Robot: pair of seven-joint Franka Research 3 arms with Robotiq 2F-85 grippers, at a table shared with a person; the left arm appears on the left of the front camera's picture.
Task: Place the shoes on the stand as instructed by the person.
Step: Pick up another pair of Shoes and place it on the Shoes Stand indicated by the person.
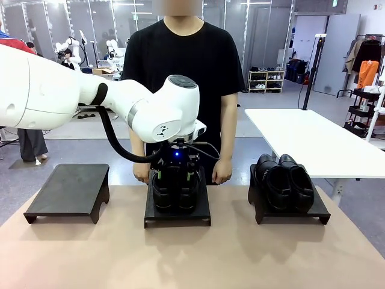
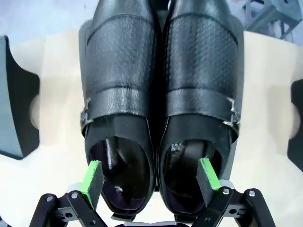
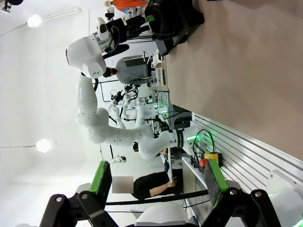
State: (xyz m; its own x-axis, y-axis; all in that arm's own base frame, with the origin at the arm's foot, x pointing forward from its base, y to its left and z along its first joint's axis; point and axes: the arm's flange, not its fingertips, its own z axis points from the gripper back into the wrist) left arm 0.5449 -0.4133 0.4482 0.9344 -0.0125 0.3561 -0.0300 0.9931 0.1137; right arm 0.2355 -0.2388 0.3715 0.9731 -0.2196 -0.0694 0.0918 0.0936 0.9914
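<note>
On the middle stand (image 1: 178, 218), the strap-ornamented pair of shoes (image 2: 161, 94) sits side by side, heels toward the robot. Spread wide, the left gripper (image 2: 151, 182) has one finger over each shoe opening. Right gripper (image 3: 158, 182) is wide, empty. Plain pair (image 1: 284, 180) occupies the right stand (image 1: 290, 212). No writing is legible.

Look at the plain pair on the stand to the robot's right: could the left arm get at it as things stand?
Probably not directly. The left gripper hangs open over the strapped pair on the middle stand, one finger in each shoe. It would need to lift out first; the plain pair sits uncovered on its stand.
</note>
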